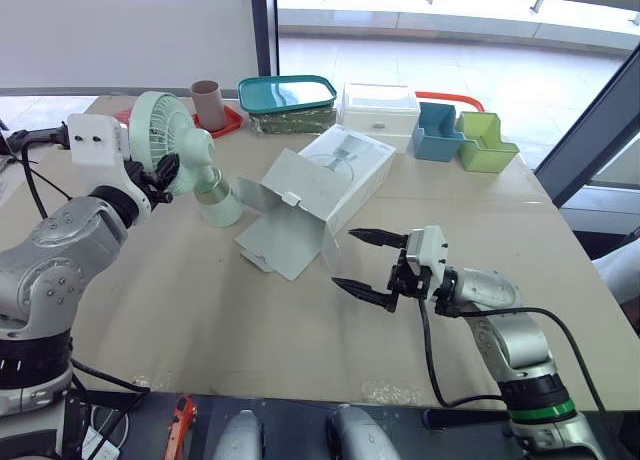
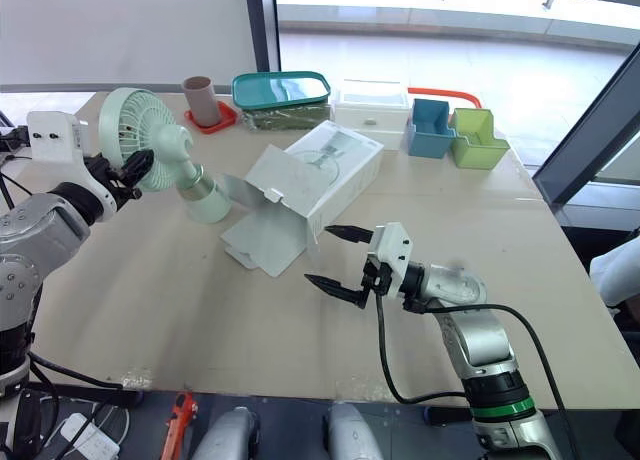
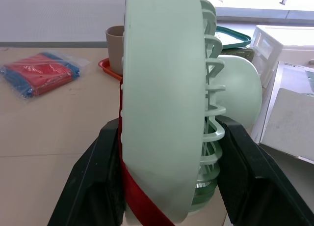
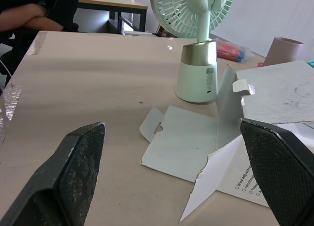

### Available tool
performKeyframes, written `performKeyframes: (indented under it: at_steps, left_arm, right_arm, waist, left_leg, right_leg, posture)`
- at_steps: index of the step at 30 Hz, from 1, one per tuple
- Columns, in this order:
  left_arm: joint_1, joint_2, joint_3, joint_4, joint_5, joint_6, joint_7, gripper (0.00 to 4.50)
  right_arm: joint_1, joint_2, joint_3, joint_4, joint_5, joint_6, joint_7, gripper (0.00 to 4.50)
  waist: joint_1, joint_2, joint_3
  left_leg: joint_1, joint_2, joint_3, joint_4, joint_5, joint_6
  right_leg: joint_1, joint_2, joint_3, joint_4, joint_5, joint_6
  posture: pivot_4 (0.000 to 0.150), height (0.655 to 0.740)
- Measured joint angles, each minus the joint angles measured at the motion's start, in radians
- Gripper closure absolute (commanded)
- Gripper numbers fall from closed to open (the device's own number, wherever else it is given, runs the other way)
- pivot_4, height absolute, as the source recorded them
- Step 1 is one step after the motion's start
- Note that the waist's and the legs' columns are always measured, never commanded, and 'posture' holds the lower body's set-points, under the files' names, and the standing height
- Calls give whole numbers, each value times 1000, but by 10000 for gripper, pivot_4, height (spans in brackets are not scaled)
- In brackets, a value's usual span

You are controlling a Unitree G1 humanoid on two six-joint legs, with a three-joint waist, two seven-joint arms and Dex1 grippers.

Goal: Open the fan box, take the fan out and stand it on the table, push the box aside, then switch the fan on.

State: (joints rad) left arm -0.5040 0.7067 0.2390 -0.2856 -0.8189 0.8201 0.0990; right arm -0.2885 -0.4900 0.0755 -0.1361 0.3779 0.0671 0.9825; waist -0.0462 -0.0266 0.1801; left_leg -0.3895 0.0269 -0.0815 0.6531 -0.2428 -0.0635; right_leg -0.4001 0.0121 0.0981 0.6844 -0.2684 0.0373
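The mint-green fan (image 1: 170,140) has its round base (image 1: 218,202) down on the table and its head leaning toward my left arm. My left gripper (image 1: 160,173) is shut on the fan's head, with one black finger (image 3: 98,172) on each side of the grille. The white fan box (image 1: 340,175) lies on its side mid-table, and its open flaps (image 1: 285,240) are spread toward the fan. My right gripper (image 1: 365,263) stands open just in front of the box's open end, low over the table, with nothing between its fingers (image 4: 73,172).
Along the table's far edge stand a brown cup (image 1: 208,102) on a red tray, a teal-lidded container (image 1: 287,95), a white box (image 1: 380,108), a blue bin (image 1: 437,132) and a green bin (image 1: 484,142). A red-and-blue packet (image 3: 39,76) lies behind the fan.
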Motion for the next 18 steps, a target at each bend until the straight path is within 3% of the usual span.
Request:
performKeyframes:
  at_steps: [5, 7, 9, 12, 18]
  left_arm:
    - [-14, 1, -9, 30, 75, -31, -67, 24737]
    - [-18, 0, -10, 39, 94, -39, -83, 15697]
    - [-20, 0, -15, 42, 113, -46, -99, 11558]
    - [-19, -21, -31, 82, 158, -40, -107, 1157]
    - [-18, -29, -37, 104, 202, -34, -128, 358]
  right_arm:
    - [0, -3, 0, -7, 0, 3, -7, 0]
    - [0, -3, 0, -14, 0, 5, -8, 0]
    - [0, -4, 0, -16, 0, 6, -8, 0]
    - [1, -4, 0, -18, 0, 11, -10, 0]
    - [1, -5, 0, -21, 0, 16, -18, 0]
  waist:
    - [0, 0, 0]
    - [-1, 0, 0]
    - [-1, 0, 0]
    - [-1, 0, 0]
    - [0, -2, 1]
  left_leg:
    - [0, 0, 0, 0, 0, 0]
    - [0, 0, 0, 0, 0, 0]
    - [0, 0, 0, 0, 0, 0]
    - [-1, 0, 0, 0, 0, 0]
    - [-4, 0, -1, -1, -1, 1]
  right_leg:
    - [0, 0, 0, 0, 0, 0]
    - [0, 0, 0, 0, 0, 0]
    - [0, 0, 0, 0, 0, 0]
    - [-1, 0, 0, 0, 0, 0]
    - [-3, 0, -1, 0, 0, 1]
  posture:
    - [1500, 7400]
    - [1500, 7400]
    - [1500, 7400]
    - [1500, 7400]
    - [1500, 7400]
